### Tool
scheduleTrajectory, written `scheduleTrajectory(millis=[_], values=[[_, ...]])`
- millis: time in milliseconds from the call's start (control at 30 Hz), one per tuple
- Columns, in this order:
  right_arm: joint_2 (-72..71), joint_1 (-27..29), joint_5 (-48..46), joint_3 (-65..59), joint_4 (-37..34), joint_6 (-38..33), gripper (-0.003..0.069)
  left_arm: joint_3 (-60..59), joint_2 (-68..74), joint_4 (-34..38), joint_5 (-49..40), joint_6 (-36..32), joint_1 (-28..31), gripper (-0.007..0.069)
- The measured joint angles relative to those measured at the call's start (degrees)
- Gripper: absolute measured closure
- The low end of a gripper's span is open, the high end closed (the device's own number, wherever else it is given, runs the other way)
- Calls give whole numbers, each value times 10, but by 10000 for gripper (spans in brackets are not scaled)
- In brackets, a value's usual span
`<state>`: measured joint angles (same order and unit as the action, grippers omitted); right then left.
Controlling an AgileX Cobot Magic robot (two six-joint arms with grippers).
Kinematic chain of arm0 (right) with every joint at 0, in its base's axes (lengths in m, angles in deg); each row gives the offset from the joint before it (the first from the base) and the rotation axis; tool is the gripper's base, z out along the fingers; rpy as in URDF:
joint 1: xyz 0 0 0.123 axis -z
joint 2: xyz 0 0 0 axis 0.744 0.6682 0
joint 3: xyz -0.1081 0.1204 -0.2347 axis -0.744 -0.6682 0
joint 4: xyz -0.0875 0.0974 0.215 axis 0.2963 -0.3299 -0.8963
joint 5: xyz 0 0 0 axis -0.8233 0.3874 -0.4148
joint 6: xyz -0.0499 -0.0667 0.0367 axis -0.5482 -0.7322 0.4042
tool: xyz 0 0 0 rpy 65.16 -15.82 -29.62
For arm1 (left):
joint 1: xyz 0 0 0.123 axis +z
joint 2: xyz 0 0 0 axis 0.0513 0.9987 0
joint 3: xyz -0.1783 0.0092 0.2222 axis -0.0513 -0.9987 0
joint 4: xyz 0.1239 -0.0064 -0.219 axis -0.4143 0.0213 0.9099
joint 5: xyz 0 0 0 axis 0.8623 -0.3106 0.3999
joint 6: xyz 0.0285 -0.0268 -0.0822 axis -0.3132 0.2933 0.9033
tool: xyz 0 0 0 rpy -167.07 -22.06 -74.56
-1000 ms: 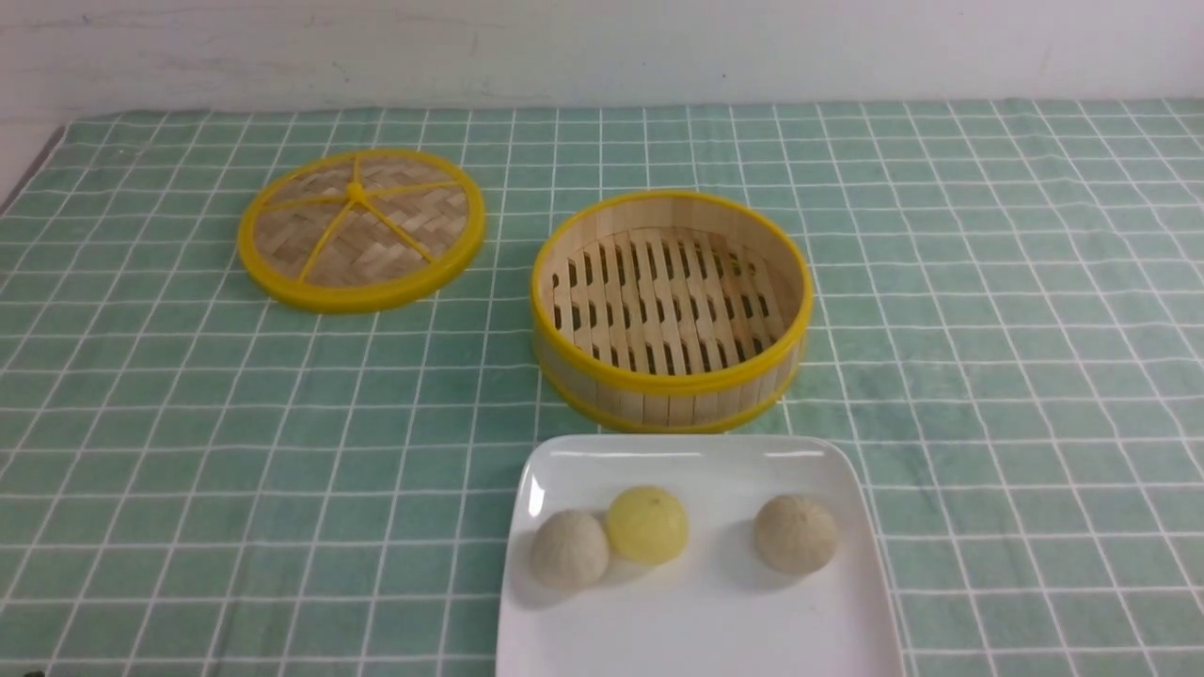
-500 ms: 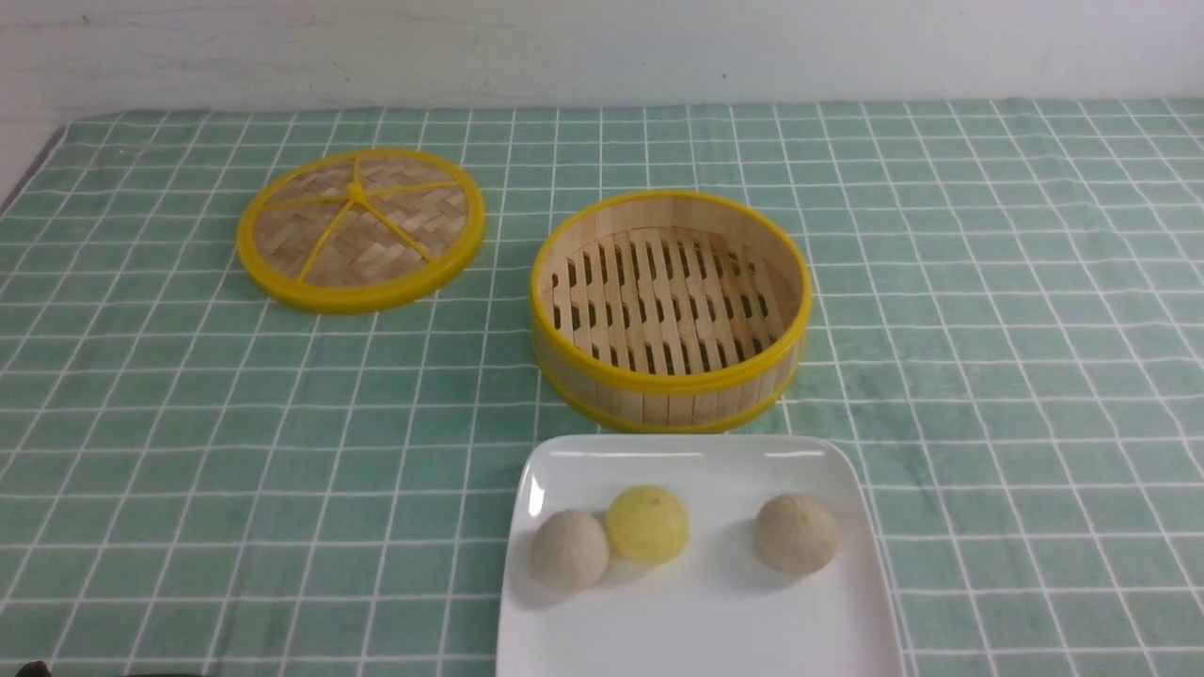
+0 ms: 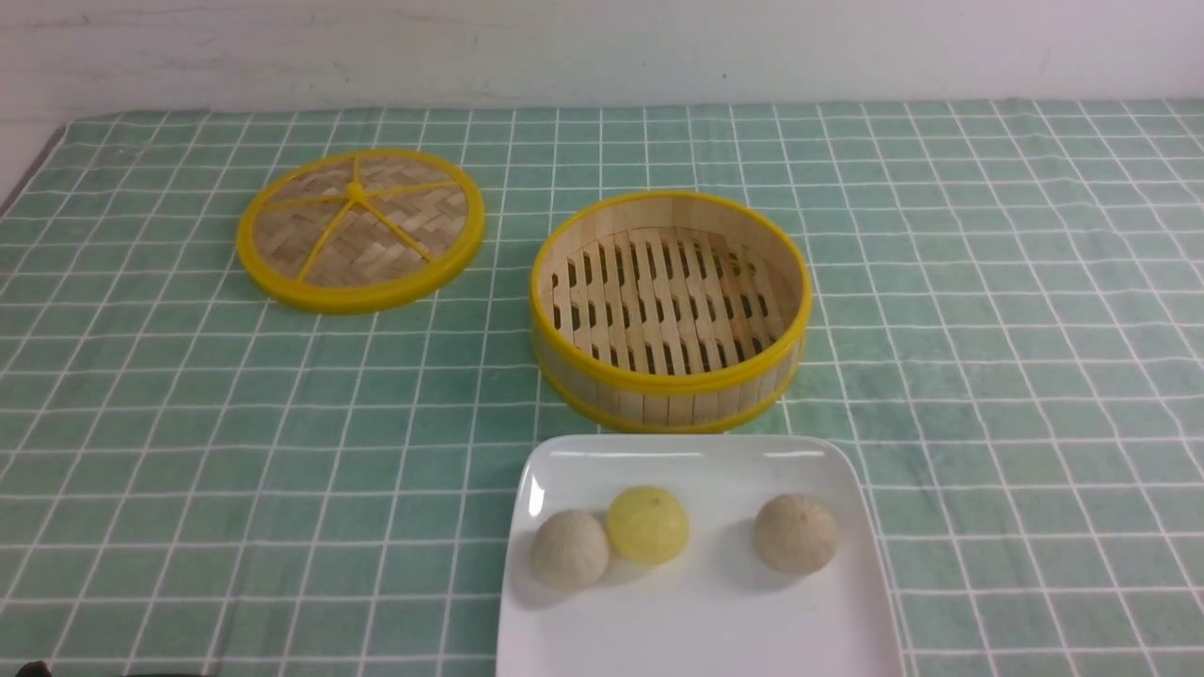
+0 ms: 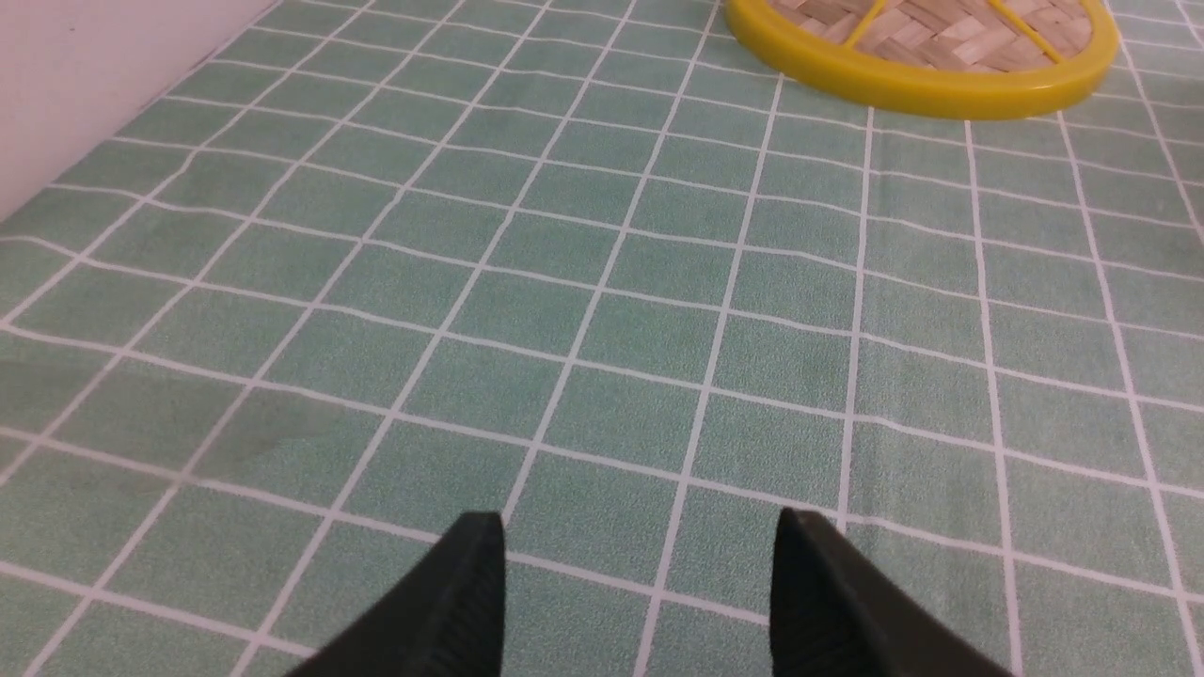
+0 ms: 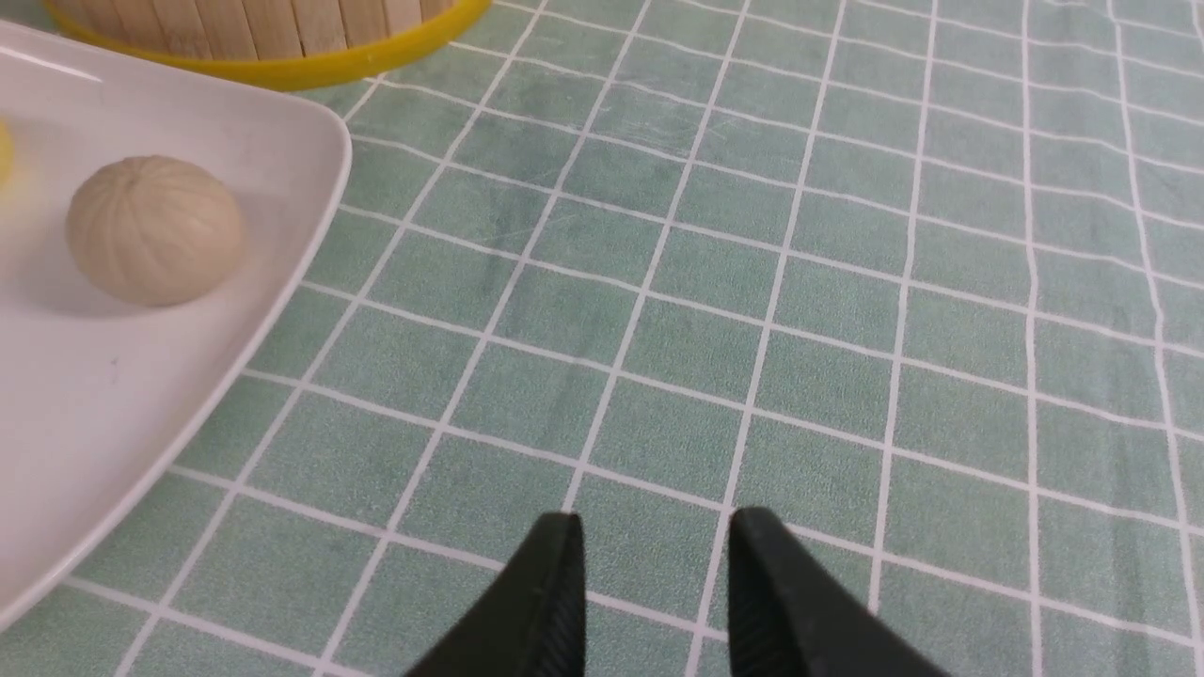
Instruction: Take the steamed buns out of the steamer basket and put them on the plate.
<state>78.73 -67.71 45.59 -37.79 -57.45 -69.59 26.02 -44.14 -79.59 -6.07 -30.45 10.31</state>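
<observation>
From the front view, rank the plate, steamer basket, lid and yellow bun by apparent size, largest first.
1. plate, though it is nearest the camera and cut off by the frame edge
2. steamer basket
3. lid, close to the basket and farther away, so unsure
4. yellow bun

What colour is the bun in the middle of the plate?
Yellow. The middle bun sits between two beige buns on the plate; the front view shows it best.
</observation>
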Motion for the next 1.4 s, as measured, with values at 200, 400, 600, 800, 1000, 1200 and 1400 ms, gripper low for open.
scheduleTrajectory(millis=[200, 400, 600, 800, 1000, 1200, 1400], values=[[0, 0, 0, 0, 0, 0, 416, 0, 0, 0, 0, 0, 0, 225], [0, 0, 0, 0, 0, 0, 416, 0, 0, 0, 0, 0, 0, 225], [-12, 0, 0, 0, 0, 0, 416, 0, 0, 0, 0, 0, 0, 225], [-81, 2, 1, -4, 3, 0, 416, 0, 0, 0, 0, 2, 0, 225], [-116, 77, 45, -56, -4, 6, 416, 0, 0, 0, 0, 2, 0, 225], [-119, 142, 118, -110, -11, 30, 416, 0, 0, 0, 0, 2, 0, 225], [-157, 185, 93, -117, -22, 57, 416, 0, 0, 0, 0, 2, 0, 225]])
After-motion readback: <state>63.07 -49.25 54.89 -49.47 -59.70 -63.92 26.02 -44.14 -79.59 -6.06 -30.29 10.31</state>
